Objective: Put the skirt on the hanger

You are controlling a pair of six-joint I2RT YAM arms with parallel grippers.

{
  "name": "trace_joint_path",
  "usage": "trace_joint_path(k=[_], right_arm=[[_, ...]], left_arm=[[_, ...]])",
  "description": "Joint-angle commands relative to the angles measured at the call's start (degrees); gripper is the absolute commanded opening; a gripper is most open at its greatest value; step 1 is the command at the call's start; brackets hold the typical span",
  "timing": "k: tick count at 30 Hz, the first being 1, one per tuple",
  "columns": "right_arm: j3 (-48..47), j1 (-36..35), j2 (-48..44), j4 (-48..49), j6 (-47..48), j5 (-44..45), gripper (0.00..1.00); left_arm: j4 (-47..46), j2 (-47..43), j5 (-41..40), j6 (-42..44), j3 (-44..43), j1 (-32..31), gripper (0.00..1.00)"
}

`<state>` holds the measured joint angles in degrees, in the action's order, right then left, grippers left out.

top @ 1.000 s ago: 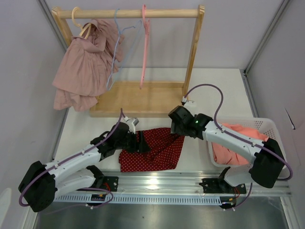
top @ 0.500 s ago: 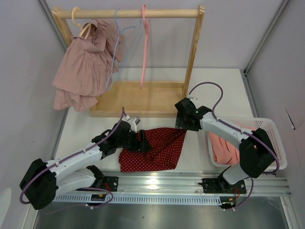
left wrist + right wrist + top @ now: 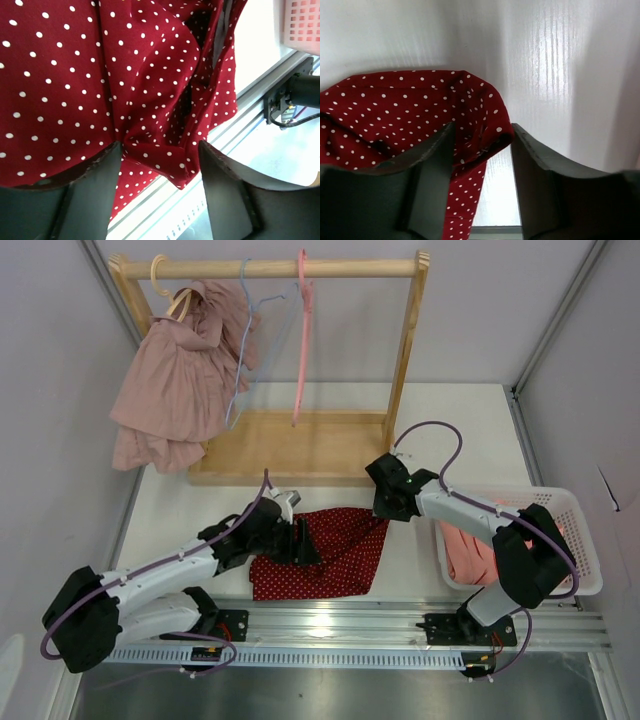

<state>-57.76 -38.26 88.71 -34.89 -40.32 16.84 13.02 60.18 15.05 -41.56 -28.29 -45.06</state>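
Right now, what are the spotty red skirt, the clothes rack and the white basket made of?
Red white-dotted skirt: thin matte cloth, creasing in soft folds. Tan clothes rack: probably unpainted wood, going by its colour. White lattice basket: likely moulded plastic, with neat square holes.

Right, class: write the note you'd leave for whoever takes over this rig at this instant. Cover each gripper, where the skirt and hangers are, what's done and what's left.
Left gripper: open, jaws astride a fold on the left side of the skirt, not clamped.
Right gripper: open, jaws astride the skirt's far right corner.
Skirt: red with white dots, lying on the table between the arms.
Blue hanger and pink hanger: bare, hanging on the rack rail.
Done: both grippers set at the skirt.
Left: close on it, lift it, get it onto a hanger.
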Motion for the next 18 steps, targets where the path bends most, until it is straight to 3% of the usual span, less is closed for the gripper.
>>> trace_joint_path(k=[1,4,12,16,18], right_arm=[[0.63,0.29,-0.37,1.32,-0.29,0.82,0.46],[0.80,0.29,-0.99,1.23,-0.47,0.83,0.25],[0.72,0.29,-3.98,-0.08,-0.20,1.00,0.12],[0.54,0.29,-5.47,-1.13,-0.29,1.00,0.03],[-0.25,0.29,-6.96,-2.10,-0.11,1.26,0.01]], left_arm=[[-0.36,-2.35,-1.16,-1.86,-1.06,-0.47,0.61],[0.08,-2.61,-1.34,-2.03,-0.80,-0.56,0.50],[0.78,-2.35,-1.07,-1.33,-1.50,-0.64,0.27],[2.44,-2.61,-1.16,-0.89,-2.20,-0.56,0.02],[3.76,-3.66,-1.07,-0.19,-2.99,-0.56,0.00]])
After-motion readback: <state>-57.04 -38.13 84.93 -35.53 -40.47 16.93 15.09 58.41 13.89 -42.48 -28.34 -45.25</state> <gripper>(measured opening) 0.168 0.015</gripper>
